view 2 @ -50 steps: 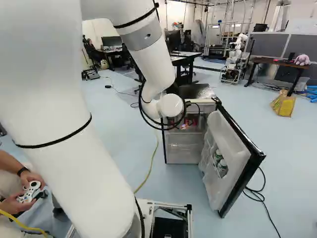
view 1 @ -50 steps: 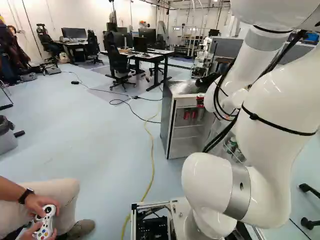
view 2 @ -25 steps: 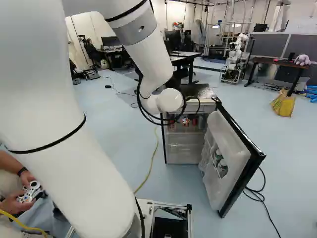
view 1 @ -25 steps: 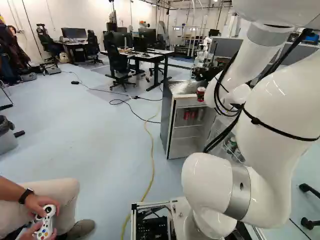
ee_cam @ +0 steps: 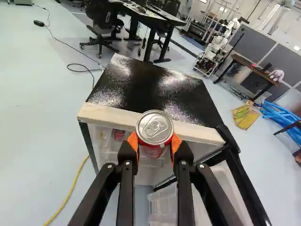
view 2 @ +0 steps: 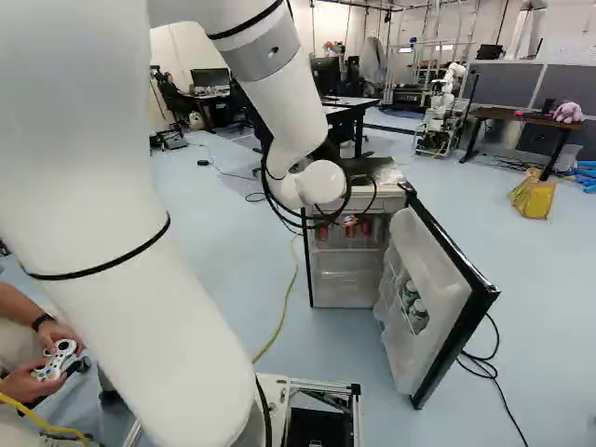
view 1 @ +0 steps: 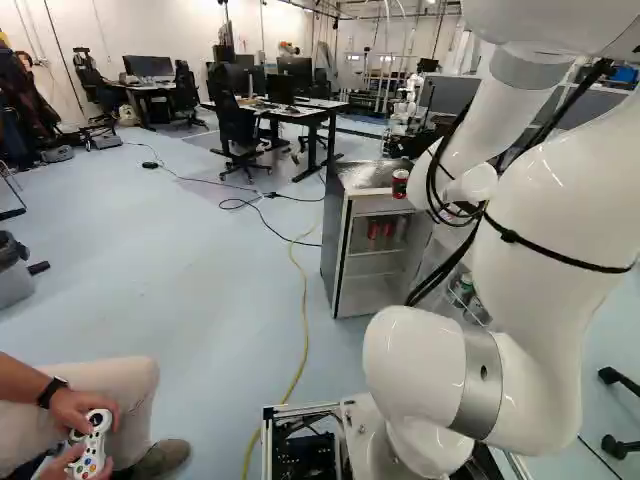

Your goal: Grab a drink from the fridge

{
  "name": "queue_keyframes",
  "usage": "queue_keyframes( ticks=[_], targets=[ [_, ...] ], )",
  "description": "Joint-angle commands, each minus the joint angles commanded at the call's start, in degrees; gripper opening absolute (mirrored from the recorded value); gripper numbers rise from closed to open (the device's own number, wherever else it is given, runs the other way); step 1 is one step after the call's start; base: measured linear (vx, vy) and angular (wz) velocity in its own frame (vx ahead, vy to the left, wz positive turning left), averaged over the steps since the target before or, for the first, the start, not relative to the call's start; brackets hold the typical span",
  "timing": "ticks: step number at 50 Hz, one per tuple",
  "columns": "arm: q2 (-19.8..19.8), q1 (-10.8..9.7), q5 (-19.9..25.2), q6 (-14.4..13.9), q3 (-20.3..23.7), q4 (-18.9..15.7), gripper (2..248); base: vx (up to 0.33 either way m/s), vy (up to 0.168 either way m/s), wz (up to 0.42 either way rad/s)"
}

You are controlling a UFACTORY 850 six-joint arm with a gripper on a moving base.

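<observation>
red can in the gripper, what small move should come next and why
Probably a short pull straight back from the fridge, grip held: the orange pads of the gripper pinch the red can from both sides, and it appears close in front of the fridge's pale front edge, with the open door to one side.

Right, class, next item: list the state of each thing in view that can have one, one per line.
Gripper: shut on a red can.
Red can: held between both fingers, tab in place, looks unopened.
Fridge door: wide open.
Red cans inside: standing on a shelf.
Yellow cable: lying on the floor.
</observation>
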Motion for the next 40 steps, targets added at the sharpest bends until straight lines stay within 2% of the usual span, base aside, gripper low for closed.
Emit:
queue_keyframes(
  ticks=[40],
  targets=[
    [-6.42, 1.99, 0.0, 0.0, -7.01, 0.0, 88, 0.0, 0.0, 0.0]
  ],
)
